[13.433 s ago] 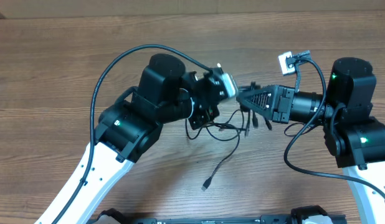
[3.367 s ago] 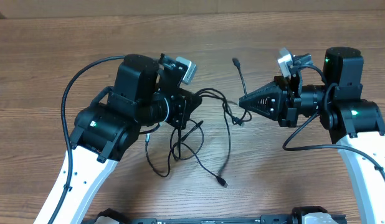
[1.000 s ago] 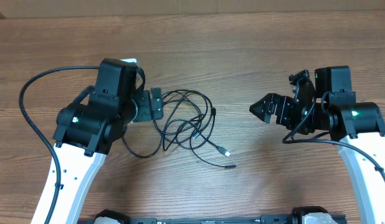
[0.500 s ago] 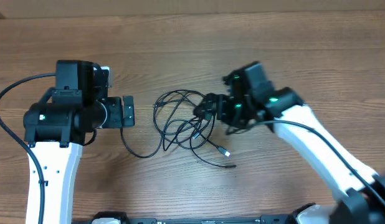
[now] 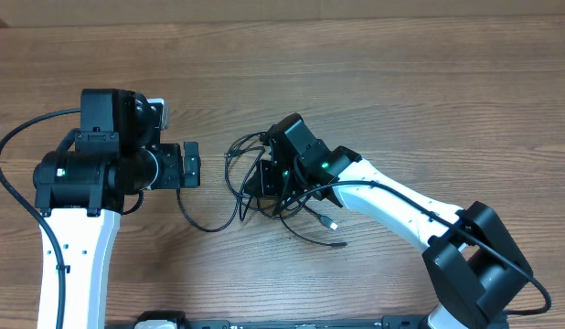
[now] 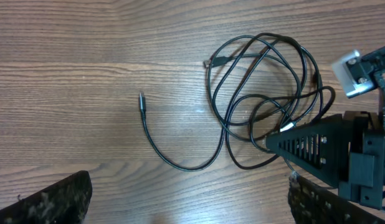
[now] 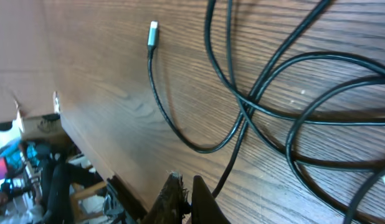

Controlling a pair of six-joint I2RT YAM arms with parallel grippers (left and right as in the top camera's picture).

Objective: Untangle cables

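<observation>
The cables (image 5: 235, 175) lie as loose black loops on the middle of the wooden table, also spread out in the left wrist view as the cables (image 6: 262, 99). My right gripper (image 5: 255, 183) reaches over the bunch from the right, tip a little above the table. Its fingers (image 7: 205, 199) are pressed together, and one strand (image 7: 227, 171) runs into them. In the left wrist view the right gripper (image 6: 270, 142) is above a crossing of loops. My left gripper (image 5: 189, 166) hangs open to the left of the bunch, nothing between its fingers (image 6: 55, 199).
One cable end with a silver plug (image 5: 332, 222) lies just below the right arm. Another end (image 6: 141, 99) trails left toward the left gripper. The right arm's white link (image 5: 401, 206) crosses the table's right half. The table's front edge (image 7: 86, 149) is close.
The right arm has pushed further left over the cable bunch and its jaws have stayed shut. The left arm has moved left and its gripper has opened.
</observation>
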